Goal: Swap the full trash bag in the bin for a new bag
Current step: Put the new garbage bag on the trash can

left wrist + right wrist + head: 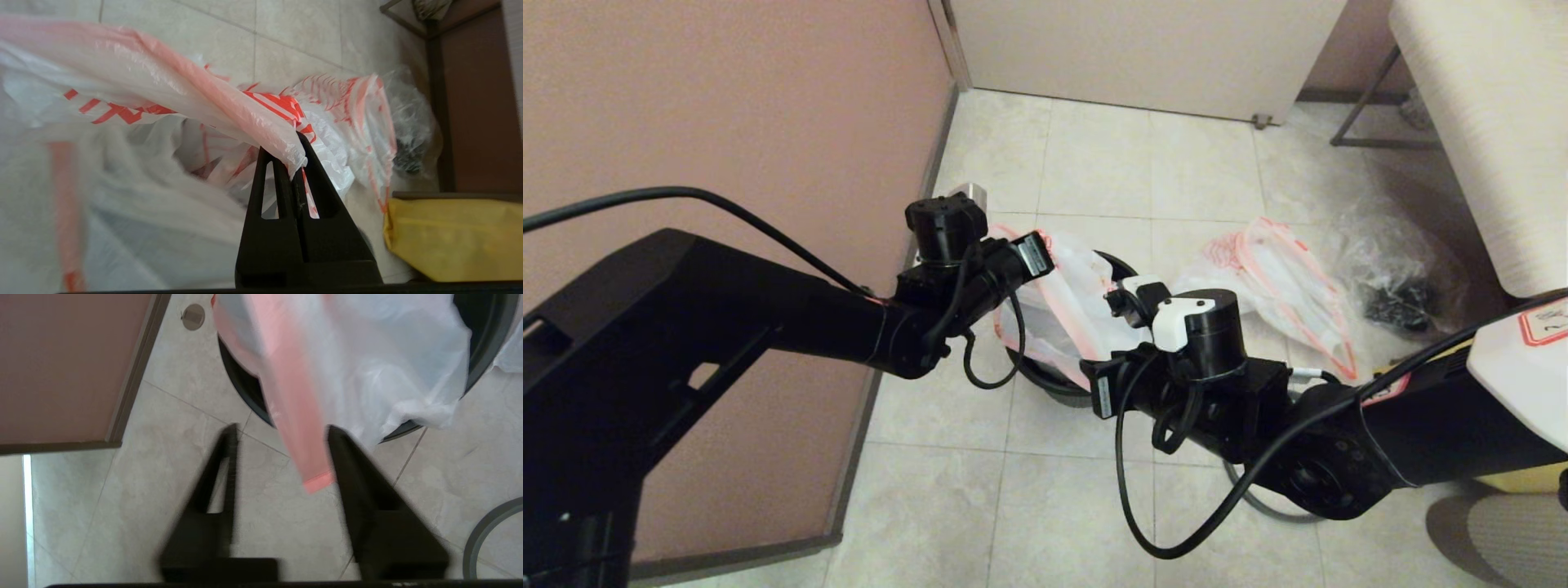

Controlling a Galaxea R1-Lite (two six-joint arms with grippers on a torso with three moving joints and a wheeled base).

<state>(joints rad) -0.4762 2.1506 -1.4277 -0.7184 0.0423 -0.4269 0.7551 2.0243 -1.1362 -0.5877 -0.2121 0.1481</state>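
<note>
The new bag (1078, 310), white with orange print, hangs over the black bin (1045, 380) on the tiled floor. My left gripper (1033, 253) is at the bag's far-left edge, shut on its orange rim (296, 157). At the bin's near-right side my right gripper (282, 433) stands open. An orange strip of the bag (302, 449) dangles loose between its fingers, close to one finger (347, 465). The bin's dark rim (241, 384) shows under the bag. The full trash bag (1282, 278) lies on the floor to the right of the bin.
A clear crinkled bag with black contents (1401, 278) lies right of the full bag. A grey hoop (486, 526) rests on the floor near my right arm. A yellow bag (453, 237) sits further right. A pink wall (727, 122) runs along the left, a white table (1494, 122) at right.
</note>
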